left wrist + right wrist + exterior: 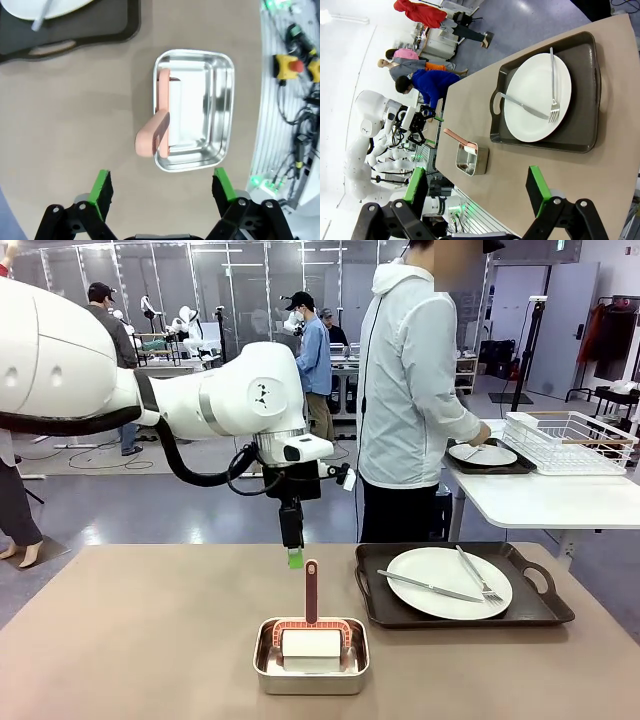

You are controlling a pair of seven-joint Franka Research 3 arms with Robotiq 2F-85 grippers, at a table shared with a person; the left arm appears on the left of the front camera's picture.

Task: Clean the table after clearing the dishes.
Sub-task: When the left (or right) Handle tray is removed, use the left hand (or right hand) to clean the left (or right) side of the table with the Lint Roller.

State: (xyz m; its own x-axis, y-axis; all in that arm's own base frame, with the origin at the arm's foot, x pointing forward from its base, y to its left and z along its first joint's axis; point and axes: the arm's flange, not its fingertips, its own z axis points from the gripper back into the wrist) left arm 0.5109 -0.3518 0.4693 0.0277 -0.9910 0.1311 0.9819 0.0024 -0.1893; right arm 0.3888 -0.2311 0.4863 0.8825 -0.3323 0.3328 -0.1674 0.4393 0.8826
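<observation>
Tan table [150, 640], workshop behind. My left gripper [161, 177] hangs over it, jaws wide and empty, just short of a steel pan [227, 115] holding a pink-handled brush [152, 137] whose handle stands up. My right gripper [476, 175] is equally wide and empty above the table. Right of the pan, one plate [440, 580] with knife [430, 587] and fork [478, 575] lies on a dark tray [540, 612]. A second plate [482, 453] sits on a white side table [540, 500] beside a person [405, 390].

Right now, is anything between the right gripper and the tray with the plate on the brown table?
Nothing visible. In the right wrist view the open right gripper looks at the tray across bare table; the steel pan sits off to one side.
</observation>
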